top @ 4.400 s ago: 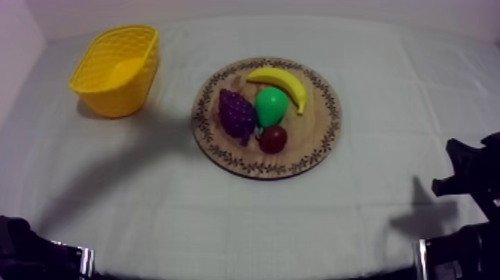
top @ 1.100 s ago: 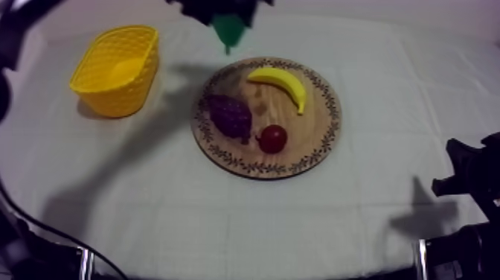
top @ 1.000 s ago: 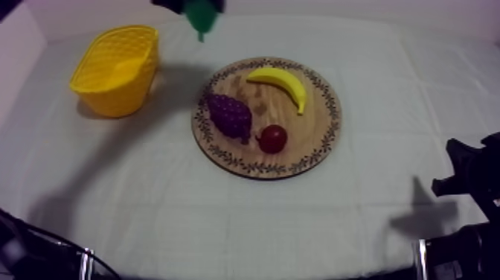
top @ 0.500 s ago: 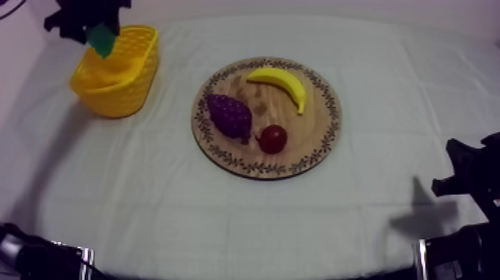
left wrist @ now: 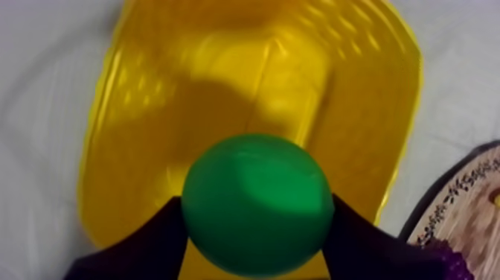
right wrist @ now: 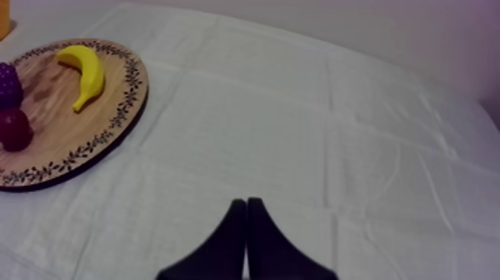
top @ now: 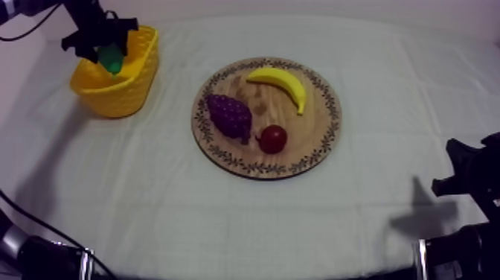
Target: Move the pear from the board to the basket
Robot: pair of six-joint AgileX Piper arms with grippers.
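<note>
The green pear (left wrist: 257,202) sits between my left gripper's black fingers (left wrist: 152,242), which are shut on it directly above the inside of the yellow basket (left wrist: 134,149). From above, my left gripper (top: 108,52) holds the pear (top: 112,59) over the basket (top: 123,93) at the table's far left. The round wooden board (top: 316,138) lies in the middle of the table. My right gripper (right wrist: 246,212) is shut on nothing, low at the right side, its fingers together as a narrow wedge.
On the board lie a banana (top: 283,83), a bunch of grapes (top: 229,115) and a small red fruit (top: 273,138). The board's patterned rim (left wrist: 465,193) shows beside the basket. My right arm (top: 469,186) rests at the table's right edge.
My left gripper carried the pear from above the board leftward to the basket and lowered it over the opening. The right arm has not moved.
</note>
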